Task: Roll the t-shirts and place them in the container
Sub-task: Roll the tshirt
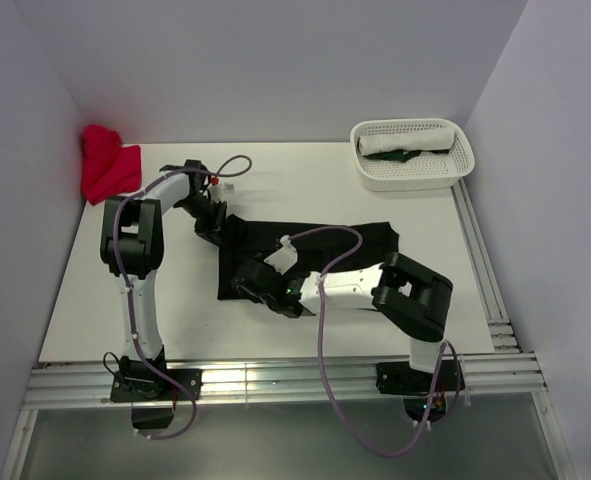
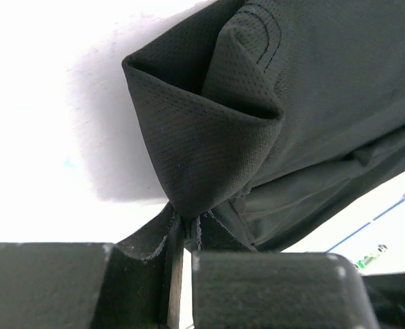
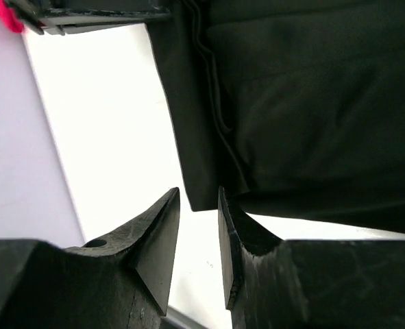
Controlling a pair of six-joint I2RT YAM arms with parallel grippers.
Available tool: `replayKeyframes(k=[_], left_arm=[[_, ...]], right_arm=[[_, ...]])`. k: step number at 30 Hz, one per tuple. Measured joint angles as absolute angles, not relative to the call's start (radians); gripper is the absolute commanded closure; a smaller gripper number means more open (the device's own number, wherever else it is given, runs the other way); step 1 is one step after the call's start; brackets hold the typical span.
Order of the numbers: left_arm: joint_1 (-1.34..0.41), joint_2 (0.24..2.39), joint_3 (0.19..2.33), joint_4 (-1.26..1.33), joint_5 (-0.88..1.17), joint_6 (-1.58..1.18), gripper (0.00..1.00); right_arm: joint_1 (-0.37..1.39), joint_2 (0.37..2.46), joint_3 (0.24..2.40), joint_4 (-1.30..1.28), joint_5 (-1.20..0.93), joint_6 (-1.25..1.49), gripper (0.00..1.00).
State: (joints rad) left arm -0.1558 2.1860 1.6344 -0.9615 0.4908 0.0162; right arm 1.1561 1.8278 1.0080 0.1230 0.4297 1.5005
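Black t-shirt [image 1: 260, 235] lies spread across the middle of the white table [image 1: 305, 180], stretched roughly from left to right between the two arms, its left edge bunched where both grippers meet it. In the left wrist view its fabric [image 2: 209, 157] shows a fine, pinholed weave and a stitched seam near the top, with no print or label that can be read on the parts in view.

The left gripper [image 1: 215, 228] is at the shirt's far left corner. Its fingers [image 2: 181, 236] are pressed together on a fold of the cloth, which rises from between them into a loose, cone-shaped pleat lifted off the table.

The right gripper [image 1: 243, 290] sits at the near left edge of the shirt. Its fingers [image 3: 199, 205] stand apart with only bright tabletop between them, and the shirt's corner [image 3: 202, 195] lies just beyond the tips without being gripped.

A red t-shirt [image 1: 105, 165] is crumpled in the far left corner against the wall. At the far right stands a white perforated basket [image 1: 415, 178] holding a rolled white t-shirt [image 1: 405, 138], with a dark green t-shirt [image 1: 405, 156] tucked beside it
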Motion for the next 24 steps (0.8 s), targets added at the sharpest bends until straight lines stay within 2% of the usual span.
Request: replayKeyframes(k=[5,13,24], left_arm=[[-0.173,2.186,1.647,-0.974,0.446,0.018,0.95],[-0.195,2.188,1.667,-0.995,0.403,0.019,0.95],[-0.204,2.188,1.671,-1.016,0.391,0.019,0.94]], right_arm=[[1.166,1.861,1.201,-0.098,0.496,1.393,0.62],[1.166,2.075,1.57,-0.288,0.594,1.217,0.61],[1.166,2.241,1.688,-0.403,0.651,1.12,0.6]])
